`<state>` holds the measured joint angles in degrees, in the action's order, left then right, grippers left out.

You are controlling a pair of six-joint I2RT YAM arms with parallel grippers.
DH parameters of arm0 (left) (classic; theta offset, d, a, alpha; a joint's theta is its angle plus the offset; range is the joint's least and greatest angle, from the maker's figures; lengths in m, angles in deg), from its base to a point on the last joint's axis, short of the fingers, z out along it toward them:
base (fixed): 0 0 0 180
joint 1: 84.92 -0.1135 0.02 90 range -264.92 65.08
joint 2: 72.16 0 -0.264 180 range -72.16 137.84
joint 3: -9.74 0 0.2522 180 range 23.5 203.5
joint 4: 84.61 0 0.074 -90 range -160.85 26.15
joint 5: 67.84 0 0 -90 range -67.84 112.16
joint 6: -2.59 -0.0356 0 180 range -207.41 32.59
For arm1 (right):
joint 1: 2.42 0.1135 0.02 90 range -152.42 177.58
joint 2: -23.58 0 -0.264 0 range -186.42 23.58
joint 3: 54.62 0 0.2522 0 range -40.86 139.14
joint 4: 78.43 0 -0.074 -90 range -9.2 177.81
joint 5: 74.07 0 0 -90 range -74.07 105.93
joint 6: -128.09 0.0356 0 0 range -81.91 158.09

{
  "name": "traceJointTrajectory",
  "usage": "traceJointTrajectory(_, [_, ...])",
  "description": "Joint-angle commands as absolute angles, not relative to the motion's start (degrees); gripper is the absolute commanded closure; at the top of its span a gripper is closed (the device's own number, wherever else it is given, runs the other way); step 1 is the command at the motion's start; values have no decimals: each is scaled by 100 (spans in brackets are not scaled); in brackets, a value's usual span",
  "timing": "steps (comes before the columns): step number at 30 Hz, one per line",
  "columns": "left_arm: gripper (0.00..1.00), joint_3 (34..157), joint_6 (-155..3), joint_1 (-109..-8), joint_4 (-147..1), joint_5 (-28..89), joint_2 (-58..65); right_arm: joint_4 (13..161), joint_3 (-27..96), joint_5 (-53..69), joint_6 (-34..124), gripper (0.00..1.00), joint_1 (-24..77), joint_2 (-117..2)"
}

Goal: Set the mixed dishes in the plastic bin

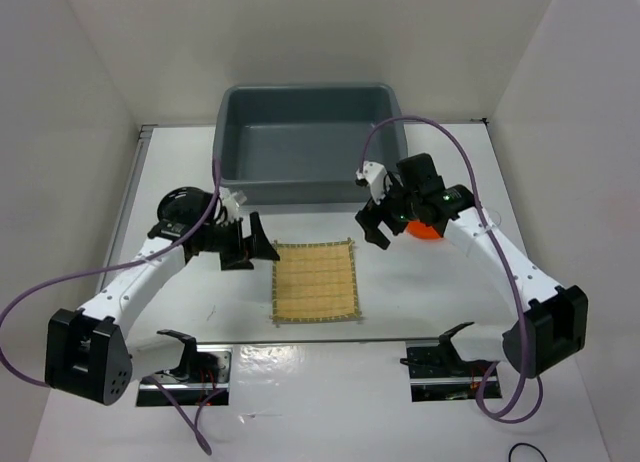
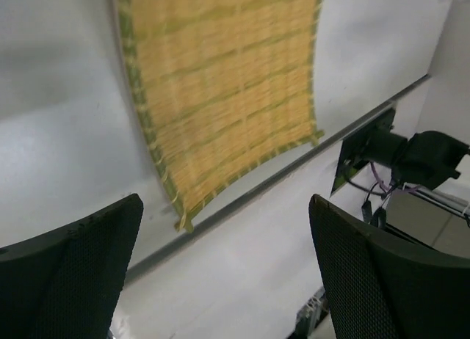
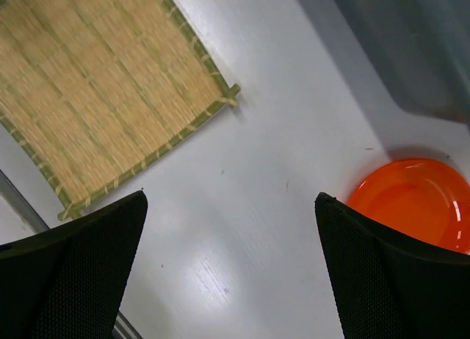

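Note:
The blue-grey plastic bin (image 1: 305, 142) stands at the back centre; nothing shows inside it. The tan woven mat (image 1: 315, 282) lies flat on the table in front of it, between the two arms. My left gripper (image 1: 266, 240) is open and empty, just left of the mat's far left corner. My right gripper (image 1: 372, 230) is open and empty, just right of the mat's far right corner. The orange plate (image 1: 430, 232) lies under the right wrist, mostly hidden. The black plate (image 1: 180, 204) lies behind the left arm. A clear dish shows faintly beyond the right arm. The mat (image 2: 220, 82) lies ahead of the left gripper (image 2: 224, 273). From the right gripper (image 3: 231, 265) the mat (image 3: 103, 97) is at upper left, the orange plate (image 3: 415, 203) at right and the bin wall (image 3: 411, 45) at top right.
White walls close in the table on the left, right and back. Two arm mounts with black hooks (image 1: 185, 357) (image 1: 440, 354) sit at the near edge. A seam in the table top runs just in front of the mat (image 1: 320, 340).

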<state>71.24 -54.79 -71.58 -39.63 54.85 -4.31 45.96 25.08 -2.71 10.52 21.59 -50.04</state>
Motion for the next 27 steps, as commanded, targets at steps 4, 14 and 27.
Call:
traceJointTrajectory(4, [0,6192,-4709,-6849,-4720,5872,-633,4096,2515,-745,189,1,2631,-5463])
traceJointTrajectory(14, [0,5909,-4434,-6717,-5327,5504,157,4404,2515,362,11,92,3475,-7124])
traceJointTrajectory(27, [0,5444,-4127,-6717,-6057,5389,395,4948,2313,309,583,100,3765,-7696])
